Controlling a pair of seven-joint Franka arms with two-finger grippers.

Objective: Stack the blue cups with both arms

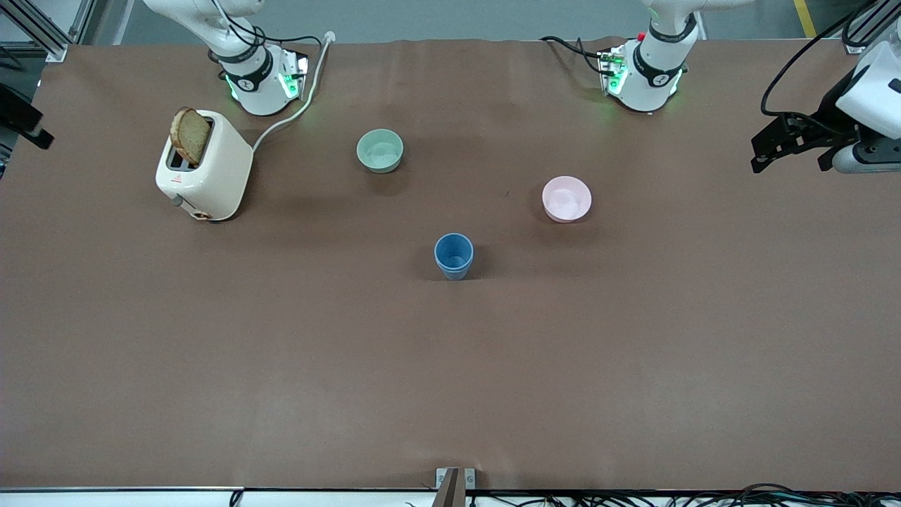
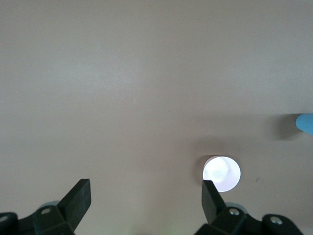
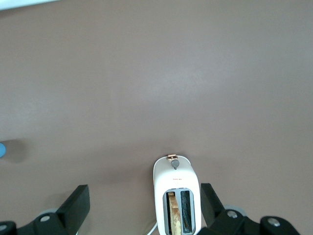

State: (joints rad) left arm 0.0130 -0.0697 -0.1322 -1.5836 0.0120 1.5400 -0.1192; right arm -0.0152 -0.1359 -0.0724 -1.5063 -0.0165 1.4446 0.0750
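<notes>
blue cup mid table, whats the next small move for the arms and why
Probably swing the left gripper over the blue cup to look into it. Only one blue cup shows, upright on the table, and whether a second is nested inside cannot be told. The left gripper and the right gripper are open and empty, toward its ends.
</notes>
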